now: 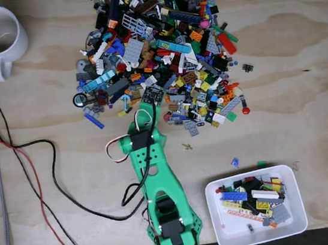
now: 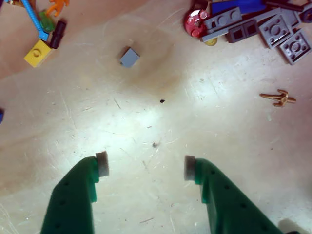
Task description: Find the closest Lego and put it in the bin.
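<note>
Wrist view: tool (image 2: pixel 145 168) spread, empty, small grey brick (image 2: pixel 129 57) ahead

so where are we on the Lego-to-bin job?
Done: the bin already holds a batch of bricks. In hand: nothing; the end effector is open and empty above bare wood at the near edge of the Lego pile. A small grey brick lies loose just ahead of it in the wrist view, a likely next pick. Left: most of the pile.

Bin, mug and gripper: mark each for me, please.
bin (image 1: pixel 222 237), fixed view, bare floor at its left.
mug (image 1: pixel 18 40), fixed view, right rim.
gripper (image 2: pixel 145 165), wrist view, midway between its open fingertips.
</note>
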Motion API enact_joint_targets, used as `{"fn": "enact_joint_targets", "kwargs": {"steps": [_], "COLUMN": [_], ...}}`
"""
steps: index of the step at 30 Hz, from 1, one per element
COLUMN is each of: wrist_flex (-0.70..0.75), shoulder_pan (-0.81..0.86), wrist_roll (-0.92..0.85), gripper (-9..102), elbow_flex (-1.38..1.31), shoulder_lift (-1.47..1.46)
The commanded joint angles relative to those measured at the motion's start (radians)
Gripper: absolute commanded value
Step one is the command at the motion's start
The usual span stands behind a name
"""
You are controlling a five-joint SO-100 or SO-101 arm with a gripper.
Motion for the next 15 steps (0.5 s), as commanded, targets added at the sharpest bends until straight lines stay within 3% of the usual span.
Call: {"fn": "enact_joint_targets", "kwargs": {"steps": [1,15], "wrist_flex": [0.037,-0.006], "shoulder_pan": [0.130,0.051], "wrist_roll": [0.025,0.071], "gripper": [21,20], "elbow_flex": [-0.034,0.086], "shoulder_lift": [0.183,0.287]}}
